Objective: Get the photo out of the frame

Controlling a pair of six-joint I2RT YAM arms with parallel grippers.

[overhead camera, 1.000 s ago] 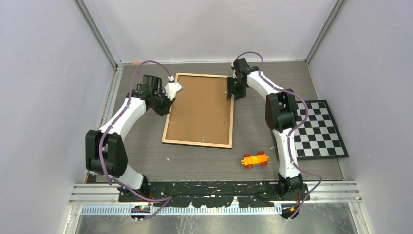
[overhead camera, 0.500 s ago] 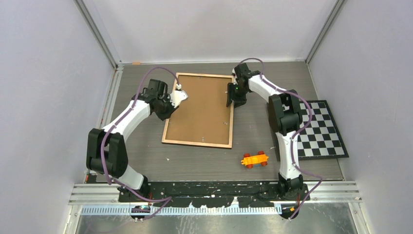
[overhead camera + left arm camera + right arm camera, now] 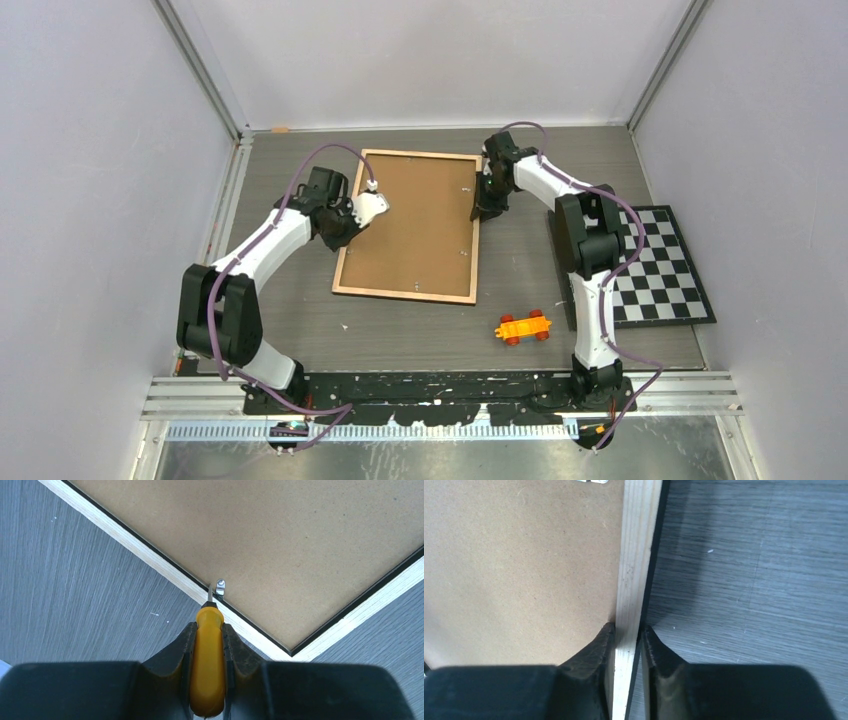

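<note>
Both arms had crept along the frame (image 3: 405, 292) over the last second. The left arm (image 3: 265, 240) had moved its wrist a little nearer along the left side. The right arm (image 3: 580, 225) had slid a little nearer along the right side.

From above, the frame lay face down on the worktop (image 3: 300, 330) with its brown backing board (image 3: 415, 225) uppermost. The photo could not be seen and was presumably under that board. An orange toy car (image 3: 523, 327) and a checkered mat (image 3: 655, 265) sat off to the right, apart from the work.

In the left wrist view, the left pincer (image 3: 207, 627) was clamped on the yellow handle of a screwdriver (image 3: 206, 675). Its metal tip met the pale wooden rim (image 3: 145, 550) just beside a small metal clip (image 3: 220, 586) that lapped onto the board. The tool seemed aimed there to turn or pry the clip, since such clips pin a board in place.

In the right wrist view, the right pincer (image 3: 626, 628) was closed narrowly on the rim, one finger on the board side and the other on the black outer edge. That grip looked meant to steady the frame against the screwdriver's push. The board had not yet been freed, and small marks along its edge in the overhead view may have been further clips.
</note>
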